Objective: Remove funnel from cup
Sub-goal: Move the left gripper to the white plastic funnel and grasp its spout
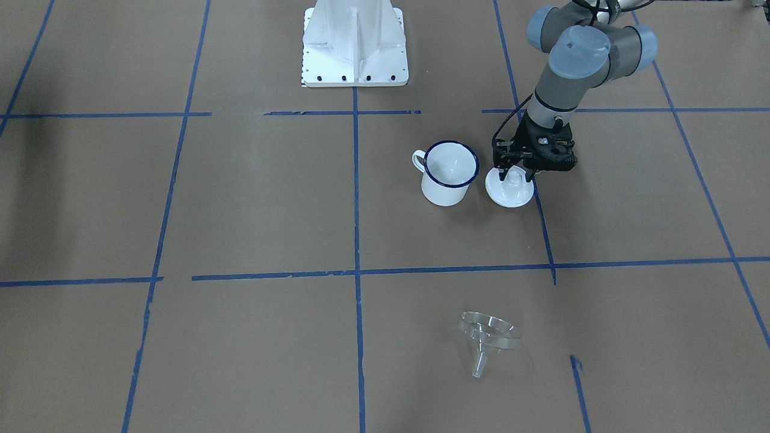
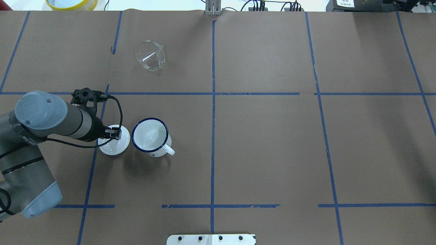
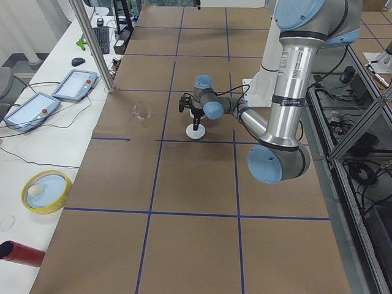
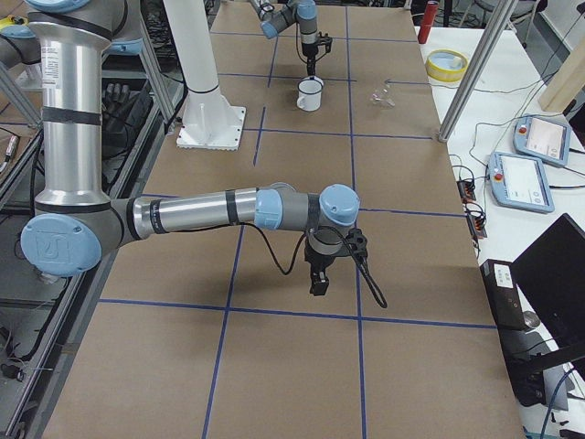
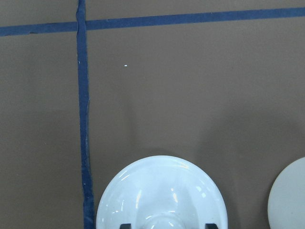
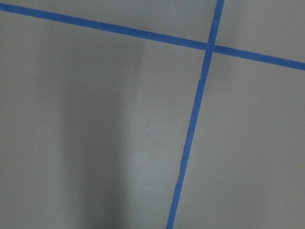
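Note:
The clear funnel (image 1: 487,337) lies on its side on the table, far from the cup, also in the overhead view (image 2: 150,56). The white cup with a blue rim (image 1: 448,174) stands upright and empty (image 2: 150,136). My left gripper (image 1: 513,176) is right beside the cup, low over the round white knobbed lid (image 1: 510,193) that rests on the table. Its fingers stand on either side of the knob with a gap, open (image 5: 167,225). My right gripper (image 4: 315,274) hangs over bare table far from these things; I cannot tell whether it is open or shut.
The robot's white base (image 1: 355,48) stands at the table's edge behind the cup. A yellow bowl (image 2: 71,3) sits off the table's far left corner. Blue tape lines cross the brown table cover.

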`<state>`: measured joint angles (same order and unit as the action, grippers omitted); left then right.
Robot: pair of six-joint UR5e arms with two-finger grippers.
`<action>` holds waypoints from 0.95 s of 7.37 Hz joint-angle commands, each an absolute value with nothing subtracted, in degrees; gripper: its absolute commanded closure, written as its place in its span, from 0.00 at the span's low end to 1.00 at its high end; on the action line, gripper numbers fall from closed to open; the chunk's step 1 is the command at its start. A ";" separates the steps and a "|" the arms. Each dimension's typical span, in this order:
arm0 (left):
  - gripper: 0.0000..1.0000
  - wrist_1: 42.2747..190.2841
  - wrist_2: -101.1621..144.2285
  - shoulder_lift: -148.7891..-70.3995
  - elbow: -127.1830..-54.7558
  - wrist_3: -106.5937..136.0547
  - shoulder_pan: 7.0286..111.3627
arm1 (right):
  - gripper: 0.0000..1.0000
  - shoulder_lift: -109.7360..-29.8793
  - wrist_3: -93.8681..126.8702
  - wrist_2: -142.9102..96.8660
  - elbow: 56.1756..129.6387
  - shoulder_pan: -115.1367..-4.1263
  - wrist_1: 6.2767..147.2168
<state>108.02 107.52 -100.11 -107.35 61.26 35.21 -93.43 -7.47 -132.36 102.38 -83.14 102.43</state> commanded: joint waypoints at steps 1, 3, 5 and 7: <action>0.45 108.02 107.49 -100.11 -107.31 61.26 35.16 | 0.00 -93.43 -7.47 -132.36 102.30 -83.14 102.39; 0.74 108.02 107.49 -100.11 -107.31 61.26 35.16 | 0.00 -93.43 -7.47 -132.36 102.30 -83.14 102.39; 1.00 107.67 107.49 -99.85 -108.01 60.82 35.42 | 0.00 -93.43 -7.47 -132.36 102.39 -83.14 102.39; 1.00 105.40 107.75 -97.41 -113.60 58.64 37.52 | 0.00 -93.43 -7.47 -132.36 102.39 -83.14 102.39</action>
